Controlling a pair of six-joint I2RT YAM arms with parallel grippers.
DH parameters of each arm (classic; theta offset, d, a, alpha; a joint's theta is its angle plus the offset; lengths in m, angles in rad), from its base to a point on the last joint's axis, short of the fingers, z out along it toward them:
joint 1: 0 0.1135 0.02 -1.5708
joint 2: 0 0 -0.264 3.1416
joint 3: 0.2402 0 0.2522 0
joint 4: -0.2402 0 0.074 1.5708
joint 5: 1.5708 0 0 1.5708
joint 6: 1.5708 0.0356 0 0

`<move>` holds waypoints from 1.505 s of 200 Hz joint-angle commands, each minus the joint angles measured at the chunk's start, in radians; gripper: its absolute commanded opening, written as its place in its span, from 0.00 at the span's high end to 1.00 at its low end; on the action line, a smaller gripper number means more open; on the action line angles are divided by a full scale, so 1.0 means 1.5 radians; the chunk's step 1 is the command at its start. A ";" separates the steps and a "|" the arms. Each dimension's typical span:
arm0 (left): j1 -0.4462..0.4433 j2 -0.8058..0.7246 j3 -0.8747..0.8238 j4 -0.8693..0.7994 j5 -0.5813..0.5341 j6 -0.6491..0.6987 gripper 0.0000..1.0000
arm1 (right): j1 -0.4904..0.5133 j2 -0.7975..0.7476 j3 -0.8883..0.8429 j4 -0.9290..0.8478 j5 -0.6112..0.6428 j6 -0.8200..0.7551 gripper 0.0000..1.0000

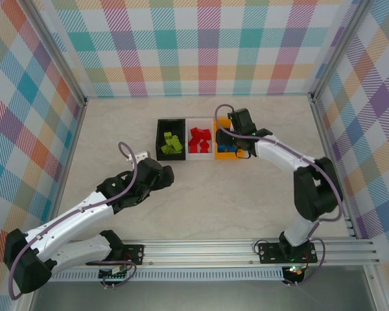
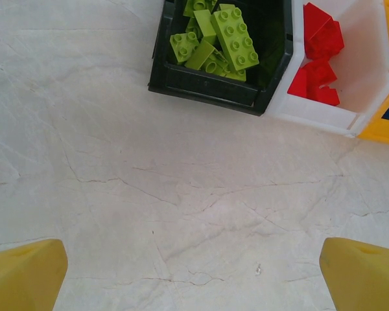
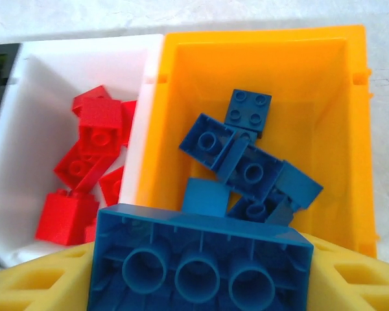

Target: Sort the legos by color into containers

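Jaws of my left gripper (image 2: 194, 272) are spread over the tabletop (image 2: 117, 162), near the black bin (image 2: 207, 91) with green legos (image 2: 230, 39); the white bin (image 2: 366, 39) holds red legos (image 2: 321, 39). Over the orange bin (image 3: 356, 129), my right gripper (image 3: 201, 282) jaws pinch a blue brick (image 3: 201, 253). I judge this is the dropping step: next, only open them.

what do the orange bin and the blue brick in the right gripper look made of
Orange bin: apparently moulded plastic, smooth and slightly glossy, thin even walls. Blue brick in the right gripper: likely hard plastic, with crisp moulded tubes and ribs underneath.
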 commanded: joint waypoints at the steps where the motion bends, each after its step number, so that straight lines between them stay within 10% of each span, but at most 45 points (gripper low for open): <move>1: 0.000 -0.011 -0.002 -0.026 -0.016 -0.009 0.00 | -0.009 0.052 0.063 -0.044 -0.026 -0.018 0.32; 50: 0.000 -0.027 0.007 -0.040 -0.036 -0.004 0.00 | -0.014 0.046 0.079 -0.038 -0.007 -0.006 0.00; 109: 0.002 -0.010 0.058 -0.036 -0.212 0.026 0.00 | -0.014 -0.144 -0.050 0.074 -0.011 0.007 0.00; 139: 0.017 0.021 0.008 0.166 -0.294 0.188 0.00 | -0.014 -0.268 -0.215 0.210 0.020 0.027 0.00; 220: 0.327 0.291 -0.030 0.453 -0.208 0.442 0.00 | -0.020 -0.405 -0.383 0.226 0.150 0.015 0.00; 301: 0.401 0.384 -0.167 0.801 -0.049 0.511 0.00 | -0.121 -0.419 -0.475 0.333 0.233 -0.099 0.00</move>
